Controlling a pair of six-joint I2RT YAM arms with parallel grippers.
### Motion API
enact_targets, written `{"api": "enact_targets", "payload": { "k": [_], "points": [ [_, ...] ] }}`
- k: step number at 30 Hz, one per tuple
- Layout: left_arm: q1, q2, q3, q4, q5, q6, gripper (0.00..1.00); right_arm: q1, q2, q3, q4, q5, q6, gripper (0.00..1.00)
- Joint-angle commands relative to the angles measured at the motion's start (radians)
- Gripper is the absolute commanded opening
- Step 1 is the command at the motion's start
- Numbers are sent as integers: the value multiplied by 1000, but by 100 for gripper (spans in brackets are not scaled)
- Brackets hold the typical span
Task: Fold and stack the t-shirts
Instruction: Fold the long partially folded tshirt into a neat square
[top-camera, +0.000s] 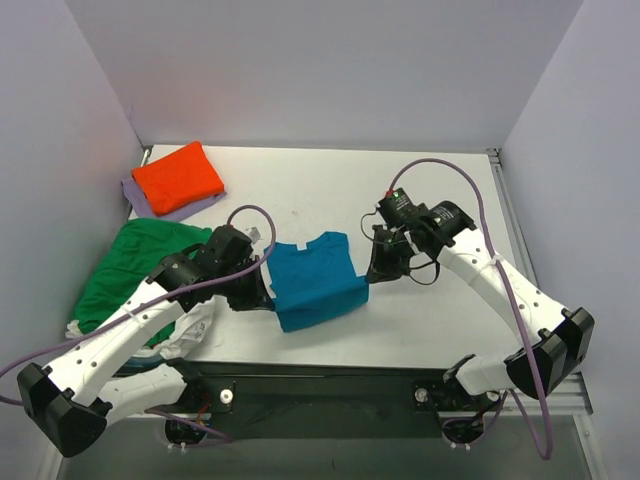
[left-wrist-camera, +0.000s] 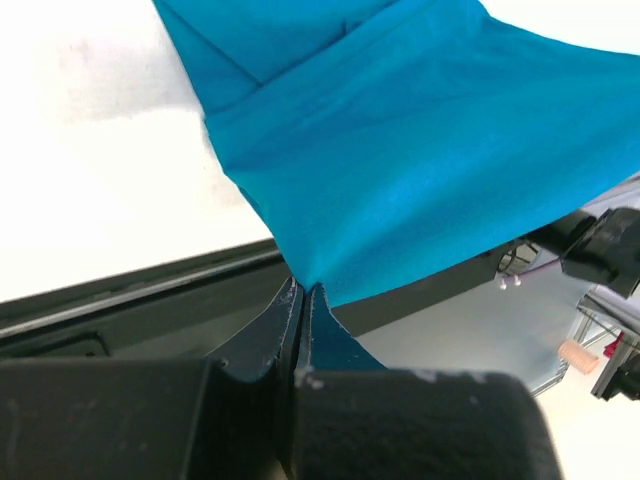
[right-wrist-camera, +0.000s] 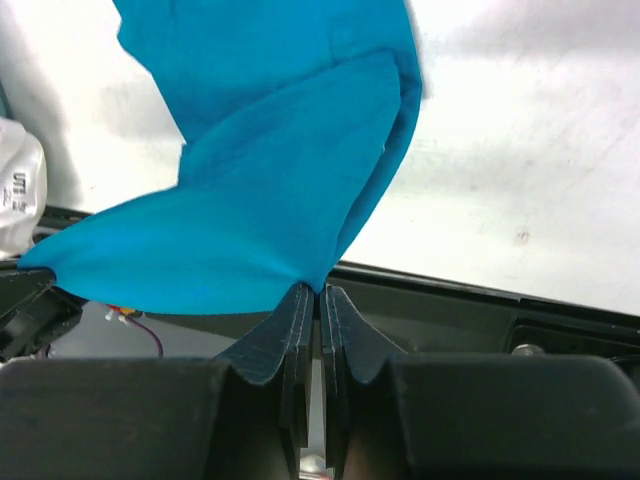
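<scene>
A: Where was the teal shirt (top-camera: 315, 282)?

B: Near the front of the surface (top-camera: 300, 190), between the two arms and partly doubled over. The far part lay flat. The near edge was raised at both ends.

A: Pincers?

B: The left pincer (left-wrist-camera: 303, 290) was closed tight on one corner, with cloth fanning out from its tips. The right pincer (right-wrist-camera: 320, 290) was closed the same way on the opposite corner. Neither showed a gap.

A: Why hold both ends?

B: Judgement: a pinch at each side holds the edge taut and level, so the fold lands straight rather than bunched. It read as mid-fold, with the near edge to be carried over the body.

A: The others?

B: The orange shirt (top-camera: 178, 177) was folded and lay on the lavender shirt (top-camera: 137, 197) at far left, presumably the stack. The green shirt (top-camera: 130, 265) was spread loose at left, partly under the left arm. The white shirt (top-camera: 190, 325) was crumpled by the near edge.

A: Progress?

B: An estimate: two stacked, one in hand, two waiting.

A: Risk?

B: If one corner slipped, or the arms pulled unevenly, the crease would skew.
</scene>
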Motion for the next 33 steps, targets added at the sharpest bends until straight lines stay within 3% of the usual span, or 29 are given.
{"api": "enact_targets", "payload": {
  "k": [1, 11, 33],
  "points": [
    [31, 35, 49, 91, 15, 25, 0, -41, 29, 71, -56, 49, -58, 0],
    [229, 83, 37, 195, 151, 86, 0, -128, 145, 222, -53, 26, -141, 0],
    [444, 457, 103, 354, 269, 196, 0, -210, 659, 700, -51, -11, -245, 0]
  ]
}}
